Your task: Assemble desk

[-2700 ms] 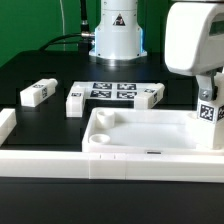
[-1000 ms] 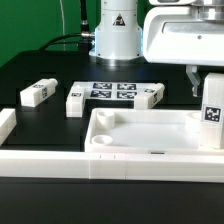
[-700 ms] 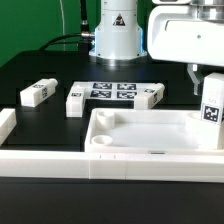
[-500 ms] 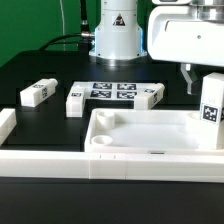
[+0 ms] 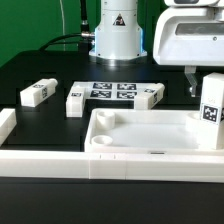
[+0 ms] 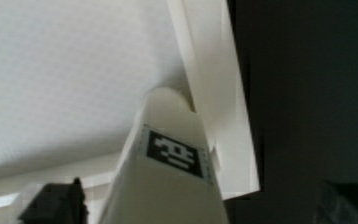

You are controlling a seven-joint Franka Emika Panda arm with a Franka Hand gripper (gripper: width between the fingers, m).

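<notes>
The white desk top [image 5: 150,135] lies rim-up at the front of the table in the exterior view. One white tagged leg [image 5: 211,108] stands upright in its near corner on the exterior view's right. My gripper [image 5: 208,86] hangs over this leg, open, its fingers [image 5: 190,82] standing apart from the leg's sides. The wrist view looks down the leg [image 6: 158,180] between the dark fingertips [image 6: 55,202], with the top's floor [image 6: 69,80] and rim [image 6: 208,80] behind. Three more legs lie on the table [image 5: 37,93] [image 5: 75,101] [image 5: 150,95].
The marker board [image 5: 112,91] lies flat between the loose legs, in front of the robot's base [image 5: 118,38]. A low white border rail [image 5: 50,160] runs along the front and turns up at the exterior view's left [image 5: 6,122].
The jaws have spread and let go of the upright leg, which stays standing in the corner of the desk top. The gripper body has shifted slightly toward the exterior view's right.
</notes>
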